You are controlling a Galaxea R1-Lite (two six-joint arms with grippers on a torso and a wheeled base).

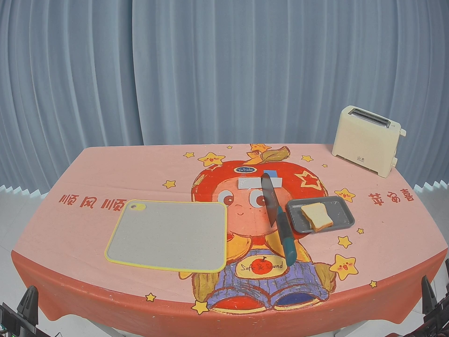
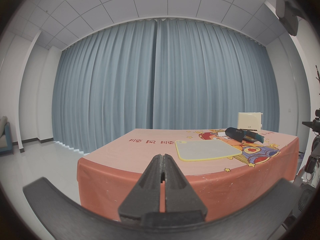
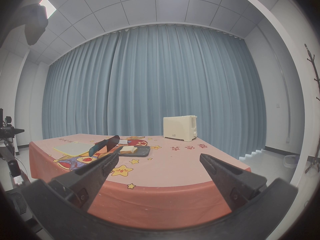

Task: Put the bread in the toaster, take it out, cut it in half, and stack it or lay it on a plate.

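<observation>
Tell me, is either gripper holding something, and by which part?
Nothing is held. The left gripper is shut on nothing, the right gripper is open, and the bread lies on its tray.

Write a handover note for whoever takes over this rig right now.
Left gripper shut, empty; right gripper open, empty; both short of the table's near edge.
Bread lies on the grey tray, knife beside it, cutting board left of the knife, toaster at the far right corner.
Done: nothing yet. Left: toasting, halving, plating.
</observation>
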